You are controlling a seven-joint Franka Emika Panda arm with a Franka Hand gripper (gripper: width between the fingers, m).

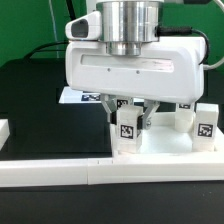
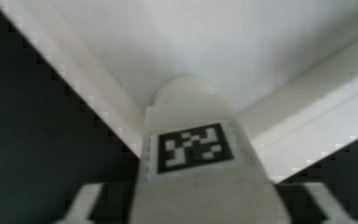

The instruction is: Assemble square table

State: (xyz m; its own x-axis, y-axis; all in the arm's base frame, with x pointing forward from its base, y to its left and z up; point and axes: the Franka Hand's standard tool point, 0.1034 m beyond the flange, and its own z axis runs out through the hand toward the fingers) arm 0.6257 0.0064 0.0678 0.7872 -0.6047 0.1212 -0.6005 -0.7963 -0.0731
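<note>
My gripper (image 1: pixel 132 112) is shut on a short white leg (image 1: pixel 127 132) with a black-and-white tag, held upright at the near left corner of the white square table top (image 1: pixel 165 143). Whether the leg is seated in the corner socket is hidden. Two more tagged legs (image 1: pixel 205 124) stand on the top at the exterior view's right. In the wrist view the held leg (image 2: pixel 197 150) fills the middle, with dark finger pads (image 2: pixel 91 200) against both its sides and the table top (image 2: pixel 282 60) behind it.
A long white border rail (image 1: pixel 60 170) runs along the front, and another white rail piece (image 1: pixel 3 128) lies at the exterior view's left. The marker board (image 1: pixel 85 97) lies flat behind the gripper on the black table.
</note>
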